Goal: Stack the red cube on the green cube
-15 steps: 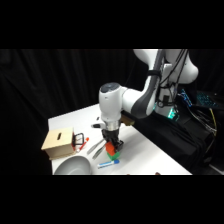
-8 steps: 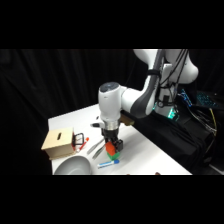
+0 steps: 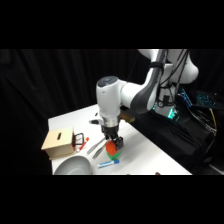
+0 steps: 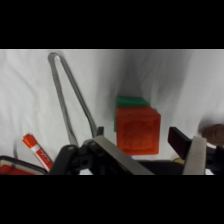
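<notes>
Presently: red cube [image 4: 138, 131] atop green cube [image 4: 131, 102], embossed face unreadable; gripper [image 4: 145, 144] fingers spread either side; tongs [image 4: 70, 97] beside.

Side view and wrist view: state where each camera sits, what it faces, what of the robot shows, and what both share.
Side view: fixed beside the white table, looking across and down; shows the white arm and its end effector above the red cube, with the tan box and bowl nearby.
Wrist view: on the wrist, facing down at the table; shows the black linkage and fingers.
Shared: red cube on the green cube, and the metal tongs.
</notes>
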